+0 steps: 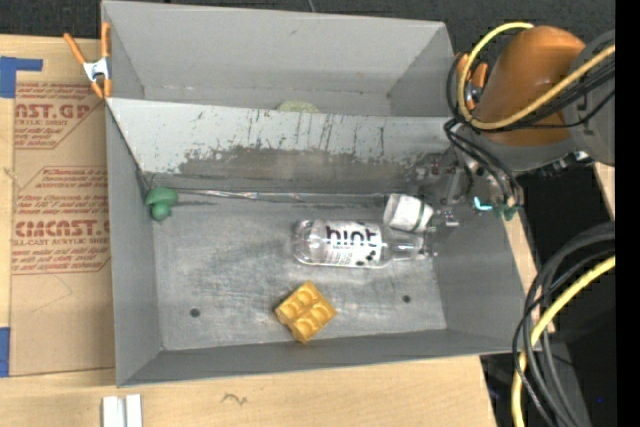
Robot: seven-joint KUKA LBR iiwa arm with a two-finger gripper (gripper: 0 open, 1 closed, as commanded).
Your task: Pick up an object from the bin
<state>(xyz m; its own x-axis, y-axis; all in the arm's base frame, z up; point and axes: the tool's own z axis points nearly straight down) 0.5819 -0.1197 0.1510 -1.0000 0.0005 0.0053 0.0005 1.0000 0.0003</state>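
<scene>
My gripper (440, 200) is low at the right side of the bin, just above the right end of a clear plastic bottle (340, 245) that lies on its side with dark lettering on it. A small white block (405, 212) sits right against the gripper's left side, touching the bottle's neck end; whether it is held I cannot tell. A yellow waffle-shaped block (305, 311) lies near the front wall, to the left of and below the gripper.
A green knob (160, 203) on a long thin rod lies along the foot of the back wall, reaching from the left corner towards the gripper. The arm's orange cover and cables hang over the bin's right rim.
</scene>
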